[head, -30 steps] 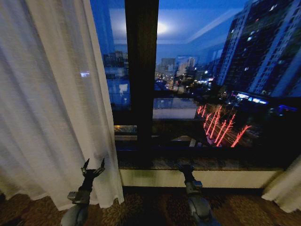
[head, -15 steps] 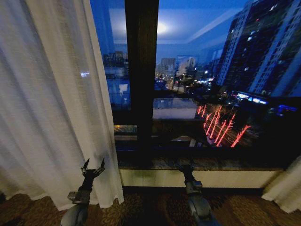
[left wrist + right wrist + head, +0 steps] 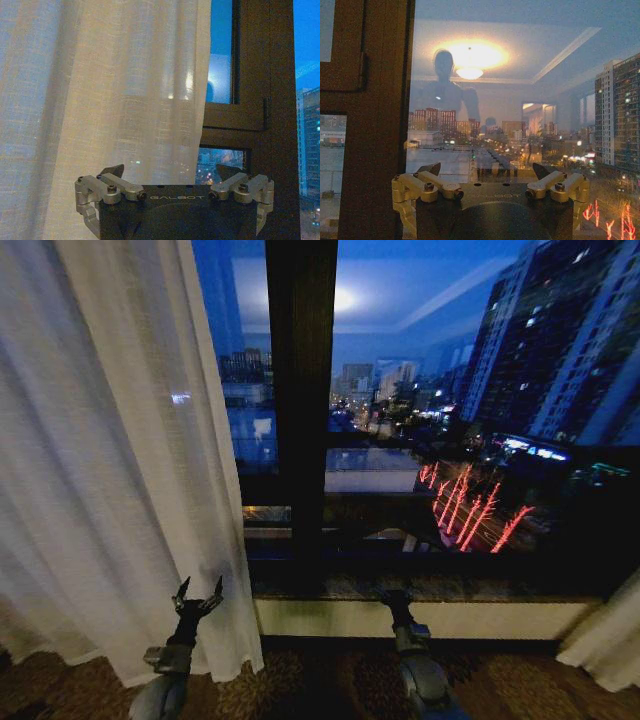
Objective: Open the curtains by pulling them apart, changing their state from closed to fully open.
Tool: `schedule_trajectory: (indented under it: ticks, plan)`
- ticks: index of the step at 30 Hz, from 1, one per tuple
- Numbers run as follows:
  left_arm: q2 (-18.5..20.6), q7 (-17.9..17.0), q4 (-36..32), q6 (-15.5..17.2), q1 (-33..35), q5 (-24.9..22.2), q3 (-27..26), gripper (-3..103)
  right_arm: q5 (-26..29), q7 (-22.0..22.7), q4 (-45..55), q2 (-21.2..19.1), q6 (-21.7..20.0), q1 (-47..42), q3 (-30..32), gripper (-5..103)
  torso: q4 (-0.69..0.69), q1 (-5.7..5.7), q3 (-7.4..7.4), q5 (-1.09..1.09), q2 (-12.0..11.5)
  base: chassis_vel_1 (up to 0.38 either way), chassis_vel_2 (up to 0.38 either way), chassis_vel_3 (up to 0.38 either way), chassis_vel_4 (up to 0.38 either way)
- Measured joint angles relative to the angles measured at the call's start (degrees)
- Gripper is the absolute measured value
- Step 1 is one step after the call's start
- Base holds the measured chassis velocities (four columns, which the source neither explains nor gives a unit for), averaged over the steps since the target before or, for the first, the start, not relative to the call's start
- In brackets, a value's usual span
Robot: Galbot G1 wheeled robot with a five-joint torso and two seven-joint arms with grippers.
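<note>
The left sheer off-white curtain (image 3: 110, 460) hangs bunched along the left side of the window, its pleats reaching the floor. A small part of the right curtain (image 3: 608, 635) shows at the lower right corner. Between them the dark window (image 3: 450, 420) is uncovered. My left gripper (image 3: 198, 592) is raised low in front of the left curtain's inner edge, open, with nothing between its fingers. From the left wrist, the gripper (image 3: 171, 172) faces that curtain (image 3: 100, 90) a short way off. My right gripper (image 3: 396, 595) points at the glass, open and empty (image 3: 486, 170).
A thick dark window post (image 3: 300, 410) stands between the two panes. A stone sill (image 3: 430, 585) and a pale wall strip (image 3: 450, 618) run below the glass. Patterned carpet (image 3: 300, 680) covers the floor. The glass (image 3: 470, 75) reflects a ceiling lamp and the robot.
</note>
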Motion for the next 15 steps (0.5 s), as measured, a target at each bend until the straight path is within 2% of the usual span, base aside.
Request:
schedule_trajectory:
  ticks: [4, 7, 12, 13, 15]
  plan:
    - [0.0, 0.0, 0.0, 0.04, -0.02, 0.02, 0.01, 100, 0.0, 0.0, 0.0, 0.0, 0.0, 0.0, 0.0, 100, 0.0, 0.0, 0.0, 0.0, 0.0, 0.0, 0.0, 0.0, 0.0]
    - [-0.04, -0.55, 0.07, 1.24, -0.49, 0.46, 0.42, 100, 0.0, 0.0, 0.0, 0.0, 0.0, 0.0, 0.0, 100, 0.01, 0.0, 0.0, 0.01, 0.0, 0.0, 0.0, 0.0, 0.0]
    - [-0.62, -4.75, 0.98, 10.28, -3.8, 3.85, 3.86, 100, 0.0, 0.0, 0.0, 0.0, 0.0, 0.0, 0.0, 100, 0.0, 0.0, 0.0, 0.0, 0.0, 0.0, 0.0, 0.0, 0.0]
    - [-0.62, -4.75, 0.98, 10.28, -3.8, 3.85, 3.86, 100, 0.0, 0.0, 0.0, 0.0, 0.0, 0.0, 0.0, 100, 0.0, 0.0, 0.0, 0.0, 0.0, 0.0, 0.0, 0.0, 0.0]
    - [-0.86, -6.51, 1.36, 14.06, -5.15, 5.31, 5.26, 100, 0.0, 0.0, 0.0, 0.0, 0.0, 0.0, 0.0, 100, 0.0, 0.0, 0.0, 0.0, 0.0, 0.0, 0.0, 0.0, 0.0]
